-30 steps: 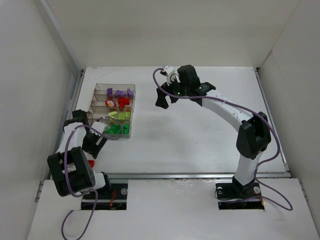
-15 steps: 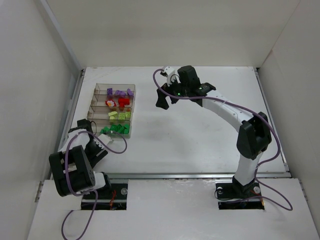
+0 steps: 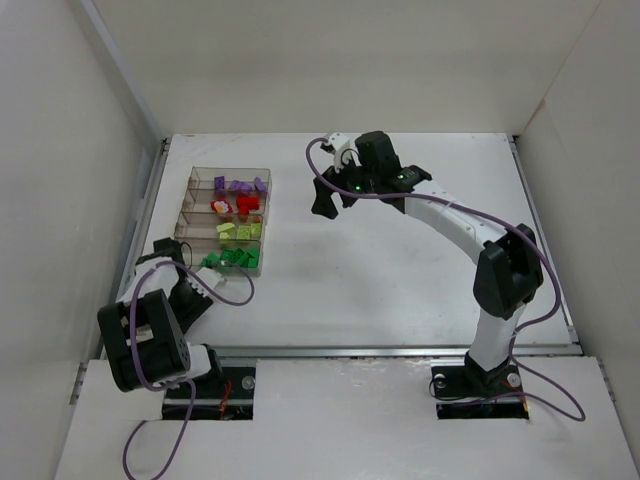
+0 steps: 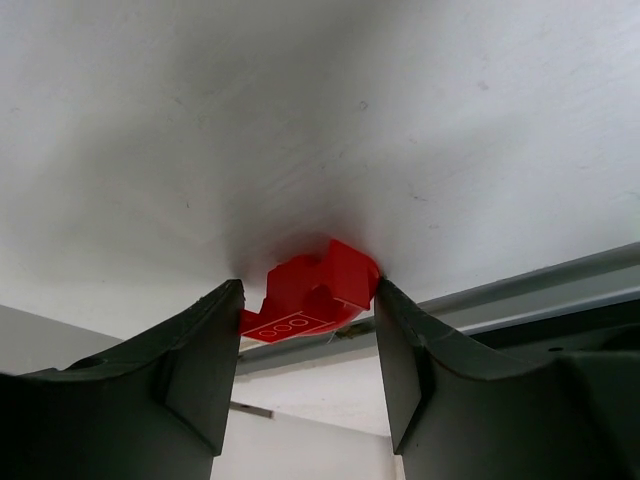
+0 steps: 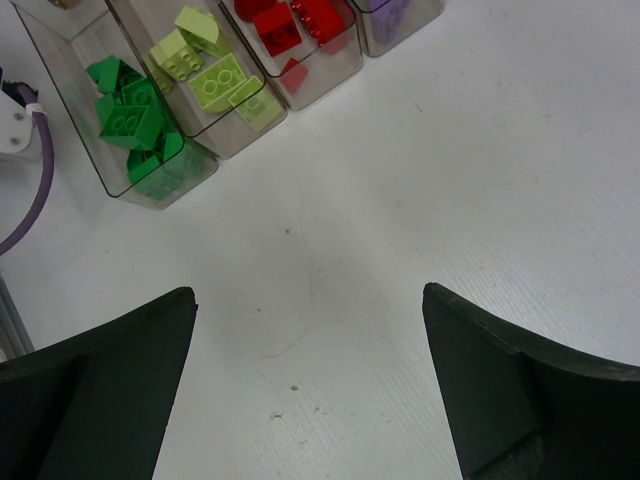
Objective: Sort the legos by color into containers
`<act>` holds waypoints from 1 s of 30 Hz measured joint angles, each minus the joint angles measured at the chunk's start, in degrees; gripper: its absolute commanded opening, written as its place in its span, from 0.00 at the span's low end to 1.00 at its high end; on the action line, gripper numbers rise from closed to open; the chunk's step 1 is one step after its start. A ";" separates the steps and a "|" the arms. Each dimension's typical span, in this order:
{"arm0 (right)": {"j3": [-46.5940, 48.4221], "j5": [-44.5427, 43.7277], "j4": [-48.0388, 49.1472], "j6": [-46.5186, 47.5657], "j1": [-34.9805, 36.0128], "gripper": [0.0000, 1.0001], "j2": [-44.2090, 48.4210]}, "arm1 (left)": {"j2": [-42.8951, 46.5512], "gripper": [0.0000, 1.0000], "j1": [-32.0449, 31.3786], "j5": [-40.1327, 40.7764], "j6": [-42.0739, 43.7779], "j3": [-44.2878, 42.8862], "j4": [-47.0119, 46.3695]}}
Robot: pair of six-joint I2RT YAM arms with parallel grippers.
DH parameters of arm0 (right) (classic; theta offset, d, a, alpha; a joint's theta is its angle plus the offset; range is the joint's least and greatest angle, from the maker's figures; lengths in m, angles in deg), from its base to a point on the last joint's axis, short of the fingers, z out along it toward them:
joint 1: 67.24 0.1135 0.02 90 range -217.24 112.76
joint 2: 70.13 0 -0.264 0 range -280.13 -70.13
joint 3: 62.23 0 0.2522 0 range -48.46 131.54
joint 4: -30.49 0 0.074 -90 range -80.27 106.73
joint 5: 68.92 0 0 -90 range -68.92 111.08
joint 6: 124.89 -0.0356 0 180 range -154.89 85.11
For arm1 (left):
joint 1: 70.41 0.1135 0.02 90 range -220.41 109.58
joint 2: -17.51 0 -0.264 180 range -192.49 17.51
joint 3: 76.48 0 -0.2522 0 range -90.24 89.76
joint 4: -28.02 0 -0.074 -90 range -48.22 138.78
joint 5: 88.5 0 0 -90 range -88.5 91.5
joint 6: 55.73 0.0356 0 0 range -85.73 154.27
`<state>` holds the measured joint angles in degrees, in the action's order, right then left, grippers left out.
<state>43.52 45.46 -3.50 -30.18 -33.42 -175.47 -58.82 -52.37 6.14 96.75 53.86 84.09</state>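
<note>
The clear four-row container (image 3: 196,205) stands at the left of the table. Its rows hold purple (image 3: 240,185), red (image 3: 236,205), yellow-green (image 3: 240,230) and dark green legos (image 3: 230,258). My left gripper (image 4: 308,300) is down at the table's near left edge, its jaws touching both sides of a red lego (image 4: 325,285) that rests on the table. In the top view the left gripper (image 3: 188,300) hides that brick. My right gripper (image 5: 310,330) is open and empty, above bare table right of the container (image 5: 240,125).
A metal rail (image 4: 520,285) runs along the table's near edge, right behind the red lego. White walls enclose the table on the left, back and right. A purple cable (image 3: 235,290) loops beside the left arm near the box's green row.
The left gripper has dropped toward the near edge, over the red lego that lay in the open a second ago. The right arm has not moved.
</note>
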 measured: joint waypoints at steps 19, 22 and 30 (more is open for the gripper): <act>0.15 -4.98 5.57 -4.90 -1.88 1.00 0.63 | -7.02 0.14 0.02 -34.93 -7.58 -35.47 8.76; 0.15 -6.21 6.21 -5.64 -2.73 1.00 0.70 | -14.03 0.14 0.02 -39.74 -17.51 -41.90 0.33; 0.37 -7.50 7.23 -6.34 -5.42 1.00 0.63 | -28.57 0.18 -4.28 -36.94 -35.58 -49.07 -19.50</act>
<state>43.89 37.96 3.73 -36.52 -38.84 -174.84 -87.39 -56.66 -30.80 61.17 4.79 64.59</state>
